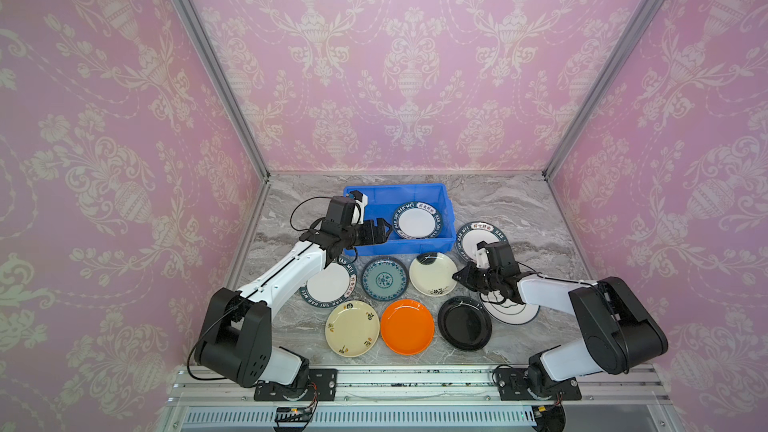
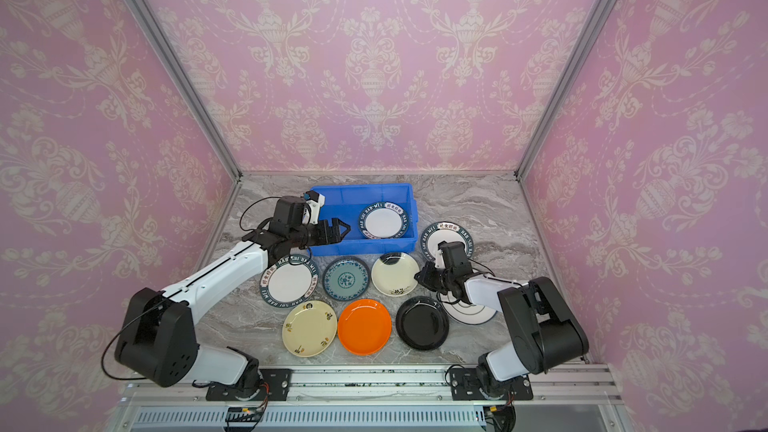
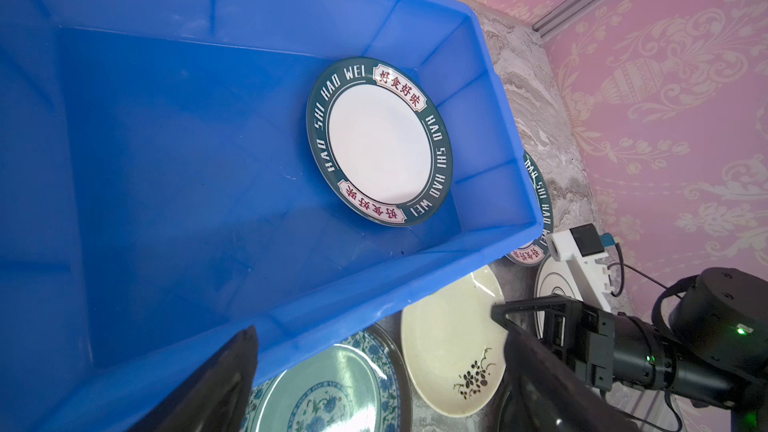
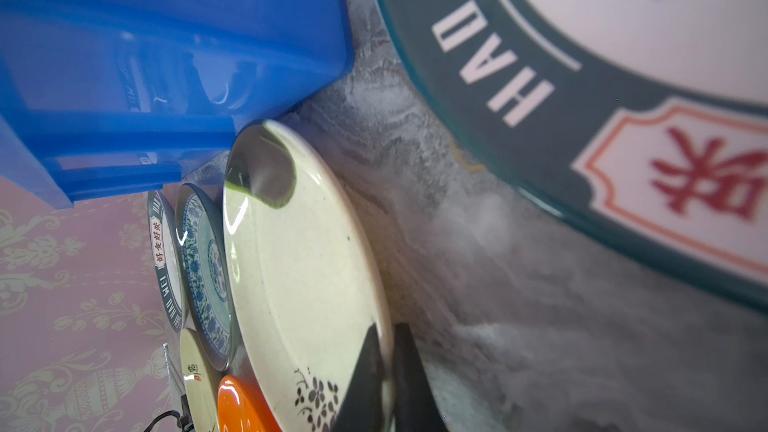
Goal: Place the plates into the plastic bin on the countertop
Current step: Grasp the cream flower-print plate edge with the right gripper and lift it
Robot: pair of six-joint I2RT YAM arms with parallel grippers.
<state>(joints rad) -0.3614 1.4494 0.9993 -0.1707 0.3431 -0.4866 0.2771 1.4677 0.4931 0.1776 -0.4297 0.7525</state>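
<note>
A: Top views first. Where is the bin (image 1: 395, 189)?

B: Centre of the frame, on the table (image 1: 498, 201). One lettered plate (image 1: 417, 221) lies in its right half. The rest lie on the table, below and right of it.

A: And the left end effector (image 2: 344, 229)?

B: Spread wide over the bin's lower left, holding nothing.

A: Left wrist view?

B: It agrees. The lettered plate lies flat on the bin floor, and the jaws are far apart with nothing between them.

A: Right wrist view?

B: The right end effector (image 4: 388, 371) is pinched on the rim of the cream plate (image 4: 299, 263), one jaw inside the dish and one outside.

A: So which step?

B: Picking up the second plate, I judge. Next it should lift that edge off the table, carry it up-left over the bin wall and let go near the lettered plate. A grip on so thin a rim may slip.
</note>
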